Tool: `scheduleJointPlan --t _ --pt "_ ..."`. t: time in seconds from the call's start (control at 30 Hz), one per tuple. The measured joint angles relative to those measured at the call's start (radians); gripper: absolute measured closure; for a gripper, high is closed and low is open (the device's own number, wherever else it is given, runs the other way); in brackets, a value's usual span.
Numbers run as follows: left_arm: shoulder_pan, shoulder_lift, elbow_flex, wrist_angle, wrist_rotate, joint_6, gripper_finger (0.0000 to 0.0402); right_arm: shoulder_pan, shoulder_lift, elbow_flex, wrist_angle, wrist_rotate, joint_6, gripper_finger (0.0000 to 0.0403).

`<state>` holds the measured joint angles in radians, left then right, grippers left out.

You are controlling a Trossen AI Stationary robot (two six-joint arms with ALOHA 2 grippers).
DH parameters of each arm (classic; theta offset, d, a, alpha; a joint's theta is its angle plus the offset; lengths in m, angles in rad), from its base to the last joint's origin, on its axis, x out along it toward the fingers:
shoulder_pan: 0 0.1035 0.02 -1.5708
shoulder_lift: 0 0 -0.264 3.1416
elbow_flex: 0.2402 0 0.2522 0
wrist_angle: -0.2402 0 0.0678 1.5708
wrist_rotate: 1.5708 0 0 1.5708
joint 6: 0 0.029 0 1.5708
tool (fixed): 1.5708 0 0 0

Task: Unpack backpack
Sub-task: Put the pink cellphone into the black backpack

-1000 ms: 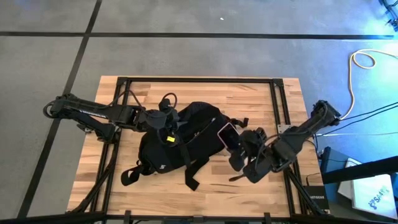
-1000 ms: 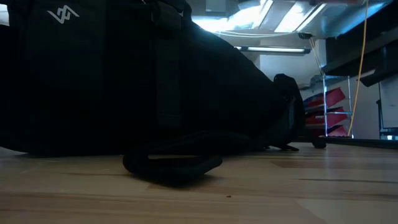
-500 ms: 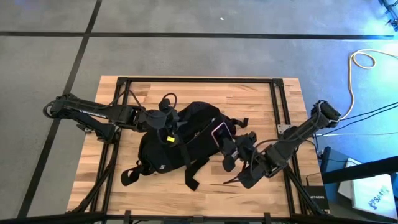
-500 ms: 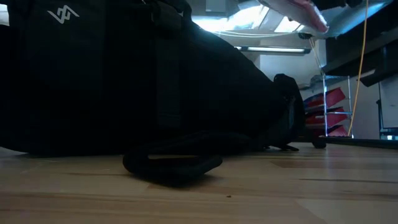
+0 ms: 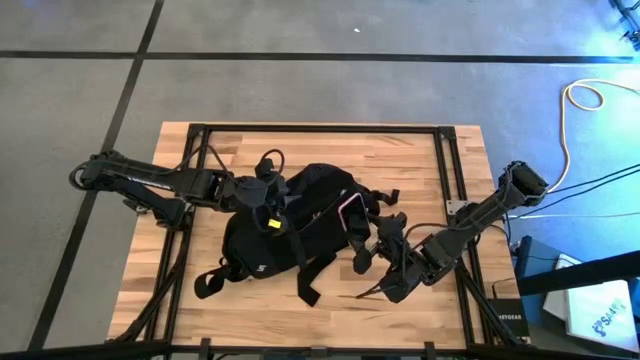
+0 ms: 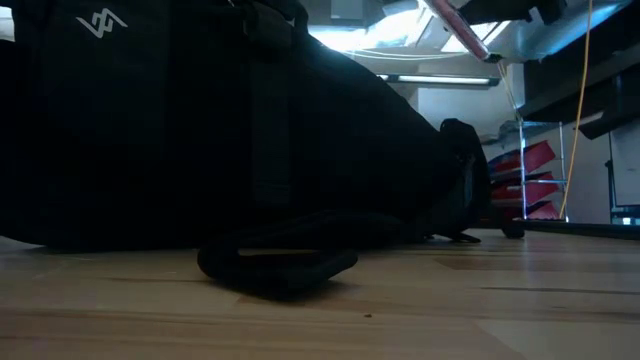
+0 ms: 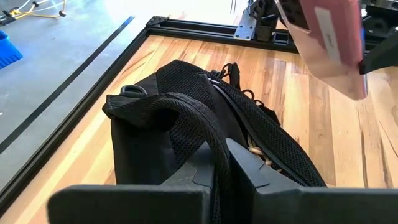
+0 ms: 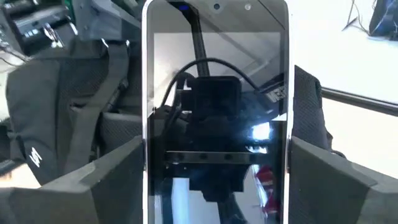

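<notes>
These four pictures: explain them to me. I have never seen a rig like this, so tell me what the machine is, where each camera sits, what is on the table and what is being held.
The machine is two dark robot arms at a wooden table. One picture looks straight down from above. One sits at table-top height, so the backpack fills it. The other two come from cameras on each arm's wrist.

A black backpack lies in the middle of the table. The left gripper is shut on the backpack, pinching a mesh strap on it. The right gripper holds a phone in a pink case above the backpack's right side. From the right wrist camera, the phone's glossy screen stands between that arm's two fingers.
</notes>
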<state>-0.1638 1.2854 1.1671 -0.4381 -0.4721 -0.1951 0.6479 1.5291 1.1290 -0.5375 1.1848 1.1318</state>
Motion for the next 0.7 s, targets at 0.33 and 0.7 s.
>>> scheduleJointPlan --t 0.33,0.7 --pt "0.000 0.000 0.000 0.000 0.000 0.000 0.0396 -0.030 0.000 -0.005 0.192 0.095 -0.146 0.0066" --pt "0.000 0.000 0.000 0.000 0.000 0.000 0.0396 -0.104 0.000 -0.005 0.302 0.133 -0.253 0.0066"
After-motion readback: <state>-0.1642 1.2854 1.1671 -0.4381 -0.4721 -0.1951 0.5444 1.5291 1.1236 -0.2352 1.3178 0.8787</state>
